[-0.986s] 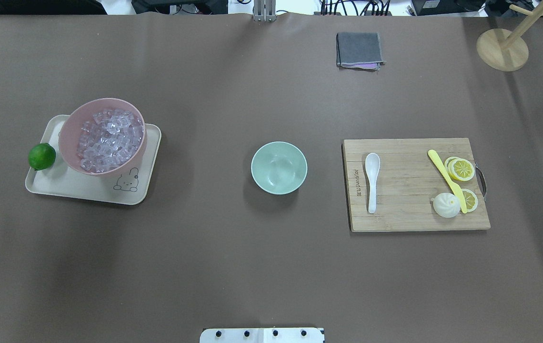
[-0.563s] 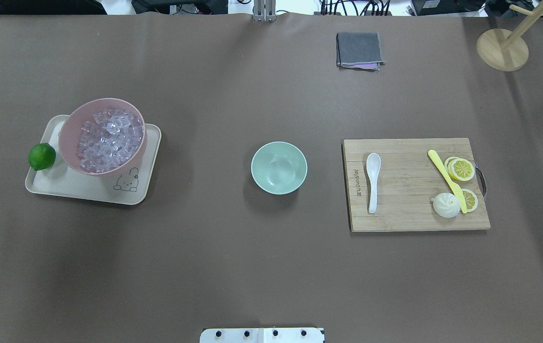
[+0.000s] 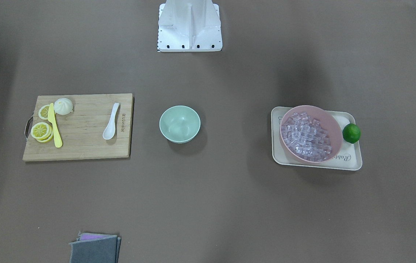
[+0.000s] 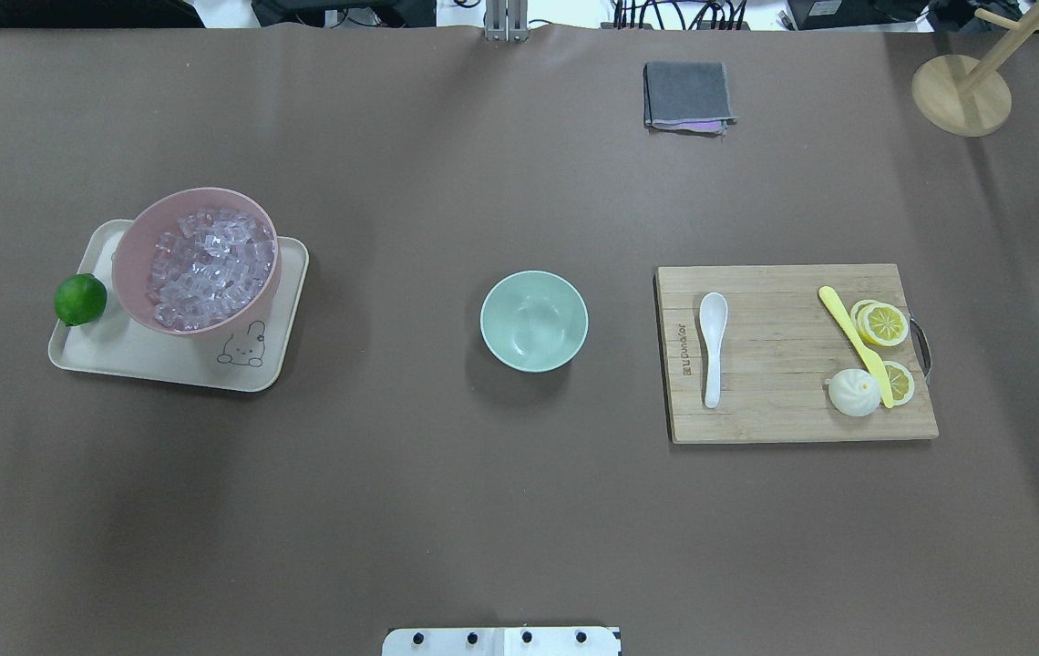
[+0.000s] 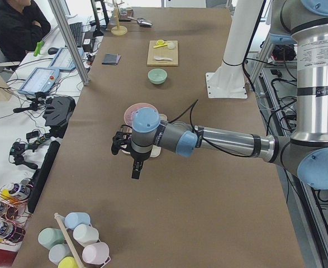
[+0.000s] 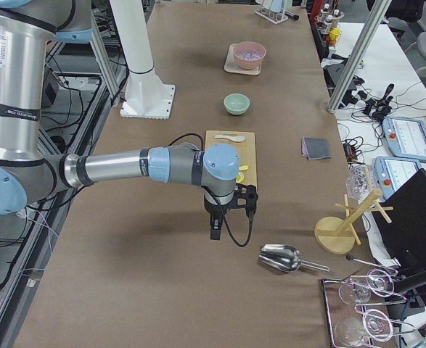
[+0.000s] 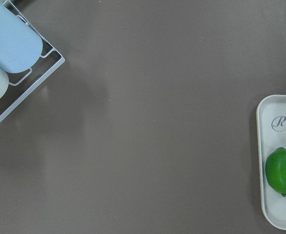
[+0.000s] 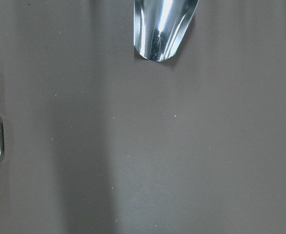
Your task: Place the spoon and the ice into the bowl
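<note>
Whether the right end effector (image 6: 214,230) or the left end effector (image 5: 134,171) is open cannot be told. Beyond the right one, the spoon (image 4: 712,346) lies on the cutting board (image 4: 784,364), with the bowl (image 4: 534,321) farther on. The grasp would best straddle the spoon's handle squarely.

The pale mint-green bowl (image 4: 534,321) stands upright at mid-table. To its right, the glossy white spoon (image 4: 712,349) lies flat on the left part of a wooden cutting board (image 4: 784,364), scoop upward at the far end. Well to the left, clear ice cubes (image 4: 210,266) are heaped in a pink bowl (image 4: 129,260).
</note>
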Robot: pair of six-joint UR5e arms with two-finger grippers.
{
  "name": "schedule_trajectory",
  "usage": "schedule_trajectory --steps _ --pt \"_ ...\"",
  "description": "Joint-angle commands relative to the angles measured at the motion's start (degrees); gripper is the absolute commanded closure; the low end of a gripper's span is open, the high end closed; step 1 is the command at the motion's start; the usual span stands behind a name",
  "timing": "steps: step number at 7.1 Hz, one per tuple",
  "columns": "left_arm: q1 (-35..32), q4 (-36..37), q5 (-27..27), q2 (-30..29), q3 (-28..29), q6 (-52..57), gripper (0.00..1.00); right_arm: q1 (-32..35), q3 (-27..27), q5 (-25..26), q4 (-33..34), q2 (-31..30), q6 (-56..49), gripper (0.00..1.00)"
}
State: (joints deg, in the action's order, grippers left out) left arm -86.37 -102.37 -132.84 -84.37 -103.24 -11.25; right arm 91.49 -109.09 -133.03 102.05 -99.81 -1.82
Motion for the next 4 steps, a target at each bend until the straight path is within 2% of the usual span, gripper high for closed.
schedule_trajectory --steps 1,4 --pt "0.06 0.07 0.04 -0.44 -0.03 -0.08 0.02 0.00 0.11 -0.83 -0.01 -0.39 0.07 0.00" --pt "0.06 -0.02 0.04 -0.53 0.05 -0.08 0.02 0.00 0.20 -0.65 -0.01 -0.30 -0.02 0.00"
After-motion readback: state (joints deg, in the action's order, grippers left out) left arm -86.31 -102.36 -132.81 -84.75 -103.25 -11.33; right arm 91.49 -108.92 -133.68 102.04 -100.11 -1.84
